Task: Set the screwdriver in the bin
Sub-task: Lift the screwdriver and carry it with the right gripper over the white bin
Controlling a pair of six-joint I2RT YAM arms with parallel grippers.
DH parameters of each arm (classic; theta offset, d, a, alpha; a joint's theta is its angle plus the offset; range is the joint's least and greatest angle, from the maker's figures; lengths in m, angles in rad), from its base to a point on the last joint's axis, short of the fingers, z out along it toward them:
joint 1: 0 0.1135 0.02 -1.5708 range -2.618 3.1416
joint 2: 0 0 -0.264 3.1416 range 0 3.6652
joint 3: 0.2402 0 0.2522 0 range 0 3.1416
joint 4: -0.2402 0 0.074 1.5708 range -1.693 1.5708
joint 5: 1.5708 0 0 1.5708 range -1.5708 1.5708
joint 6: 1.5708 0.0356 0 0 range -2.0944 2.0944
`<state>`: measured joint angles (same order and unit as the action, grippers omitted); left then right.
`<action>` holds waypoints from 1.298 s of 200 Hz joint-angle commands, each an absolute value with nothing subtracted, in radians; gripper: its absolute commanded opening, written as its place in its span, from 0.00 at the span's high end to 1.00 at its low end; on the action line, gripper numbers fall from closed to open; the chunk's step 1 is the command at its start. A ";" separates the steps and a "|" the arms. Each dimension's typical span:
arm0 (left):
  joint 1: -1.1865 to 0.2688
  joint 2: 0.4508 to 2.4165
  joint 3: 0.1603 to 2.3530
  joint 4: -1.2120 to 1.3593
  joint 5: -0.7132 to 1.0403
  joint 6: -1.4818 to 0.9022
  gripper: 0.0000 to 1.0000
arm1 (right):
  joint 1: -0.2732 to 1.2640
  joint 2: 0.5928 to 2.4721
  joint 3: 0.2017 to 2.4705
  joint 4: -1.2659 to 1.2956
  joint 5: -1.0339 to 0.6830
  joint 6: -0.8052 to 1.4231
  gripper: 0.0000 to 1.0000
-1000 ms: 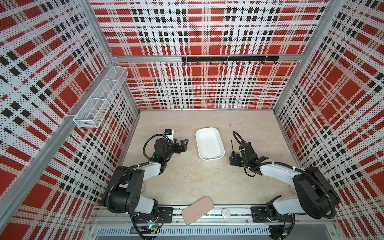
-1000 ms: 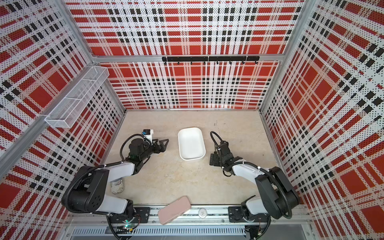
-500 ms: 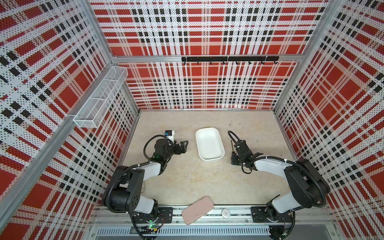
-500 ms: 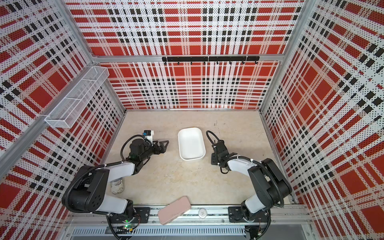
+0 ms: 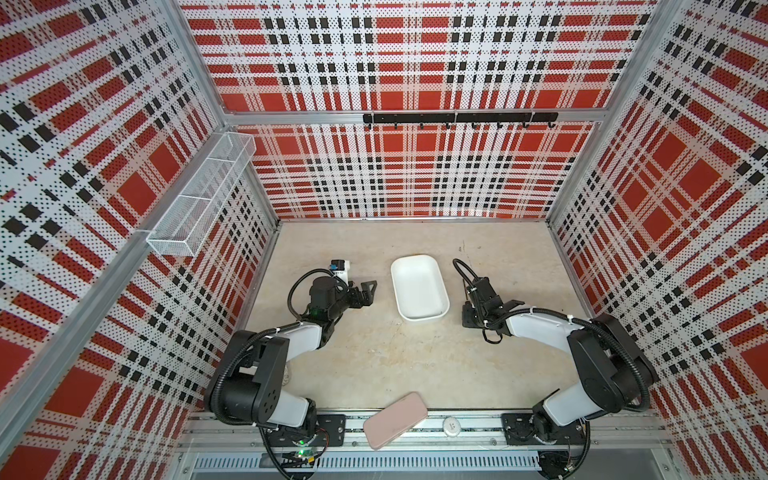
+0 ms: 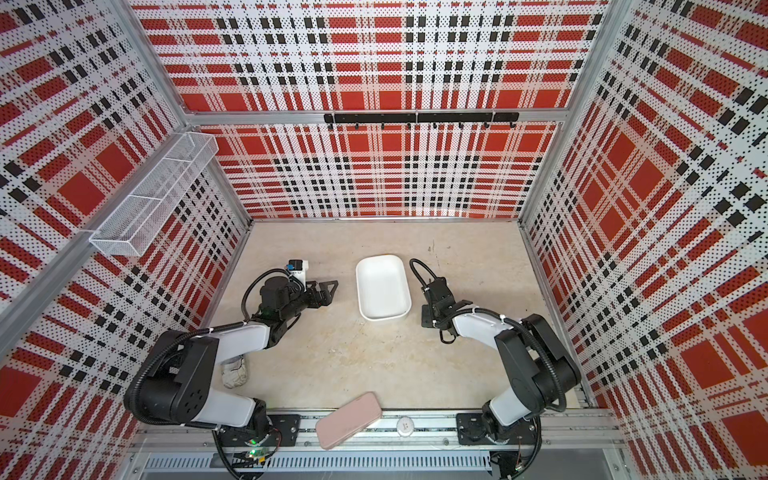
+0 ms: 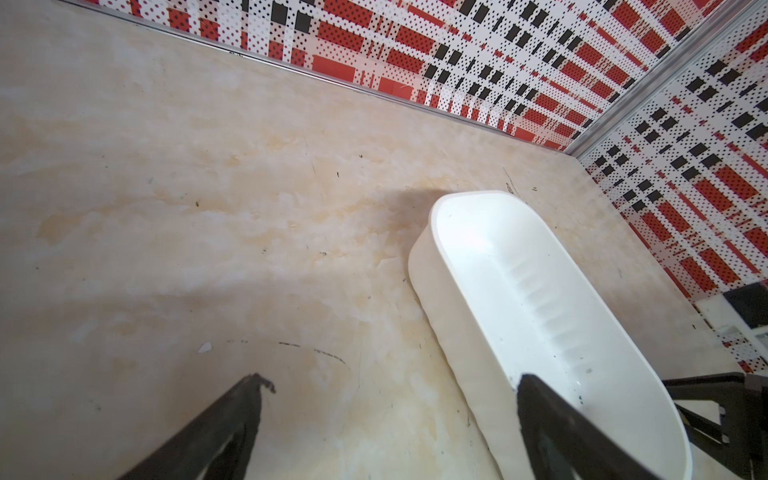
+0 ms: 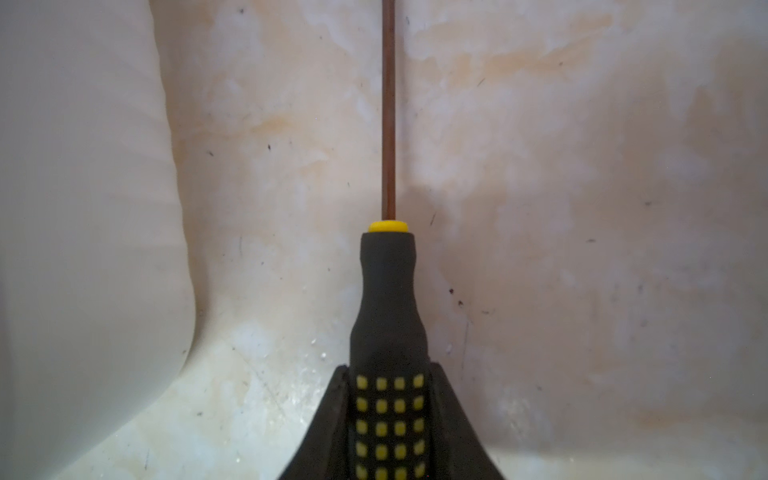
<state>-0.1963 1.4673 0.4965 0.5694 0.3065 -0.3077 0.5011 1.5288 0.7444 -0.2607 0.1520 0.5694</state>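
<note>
Black screwdriver [image 8: 388, 291] (yellow dots) — shaft seemingly brown.

Screwdriver [image 8: 388, 282] tip — beyond view edge

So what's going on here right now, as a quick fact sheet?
Right gripper: shut on the screwdriver handle
Screwdriver: beside the bin, not in it
Bin: empty, white, mid-table
Left gripper: open, holding nothing, on the bin's other side
Also there: pink slab at the front edge; wire basket on the left wall
</note>
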 commanded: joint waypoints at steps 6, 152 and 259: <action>-0.200 1.458 0.531 0.556 0.319 -0.290 0.02 | 0.506 1.414 0.834 -0.325 0.168 0.573 1.00; -0.168 1.421 0.536 0.532 0.333 -0.281 0.02 | 0.719 1.757 1.355 -0.531 0.120 0.652 1.00; -0.165 1.417 0.522 0.527 0.319 -0.276 0.02 | 0.757 1.944 1.396 -0.598 0.173 0.763 1.00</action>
